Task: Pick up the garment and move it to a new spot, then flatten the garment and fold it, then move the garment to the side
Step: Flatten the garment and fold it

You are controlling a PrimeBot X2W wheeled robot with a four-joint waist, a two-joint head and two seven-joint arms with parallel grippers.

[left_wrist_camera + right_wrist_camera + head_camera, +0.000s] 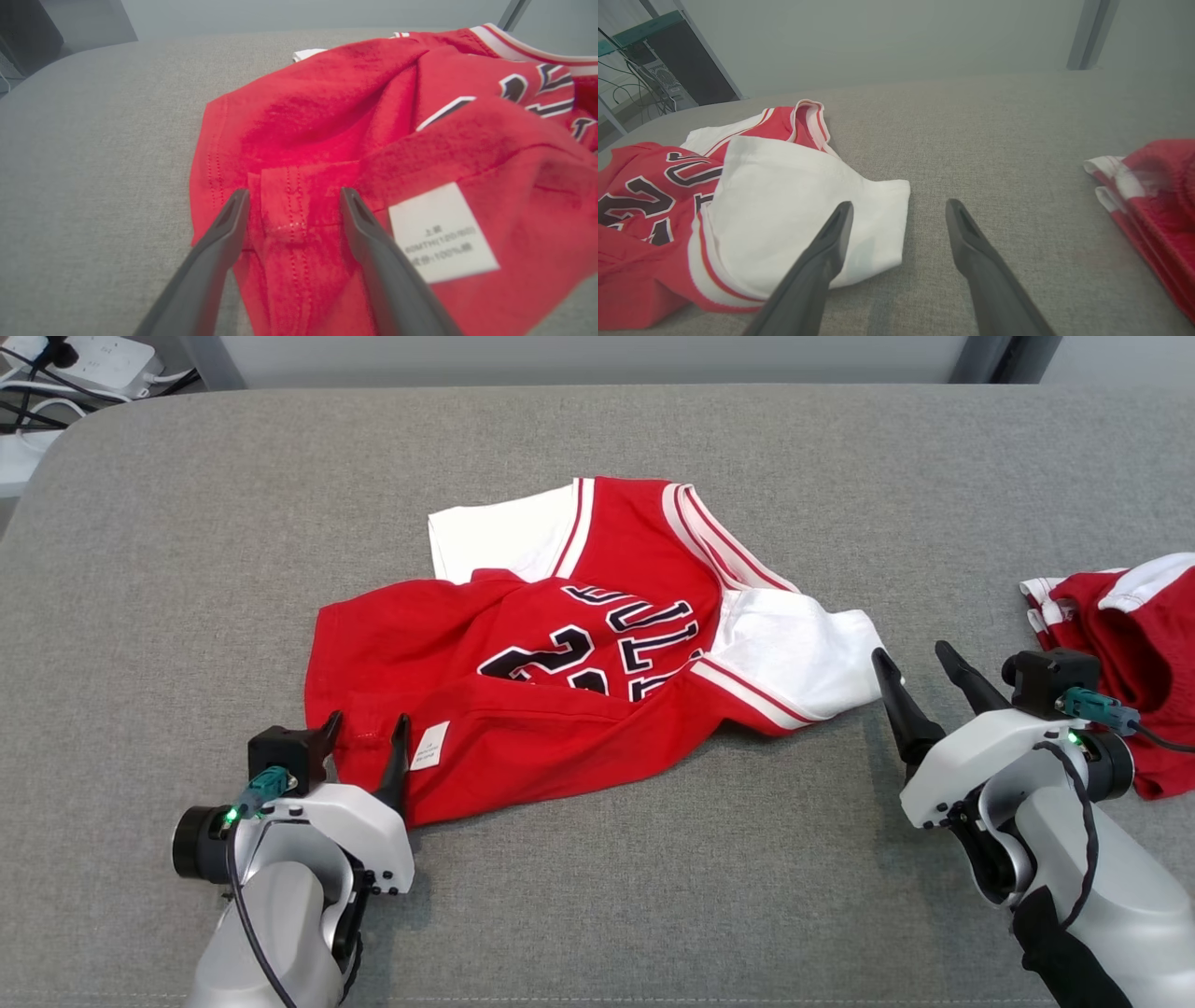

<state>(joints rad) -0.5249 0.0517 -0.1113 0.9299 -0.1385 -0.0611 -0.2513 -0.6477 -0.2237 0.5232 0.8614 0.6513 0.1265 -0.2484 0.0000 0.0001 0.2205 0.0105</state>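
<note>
At the near edge of the jersey (560,737), wide fingers (210,266) of our left gripper (369,717) straddle its side seam (289,205), perhaps touching; our right gripper (909,651) is equally wide.

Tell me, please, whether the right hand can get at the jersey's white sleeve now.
Probably yes: the open right hand is right beside the white sleeve, with nothing between them.

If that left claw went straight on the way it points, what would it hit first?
The red jersey: the open left gripper has a finger on each side of its stitched hem, so it would probably push into that cloth. I can't tell if it touches yet.
</note>
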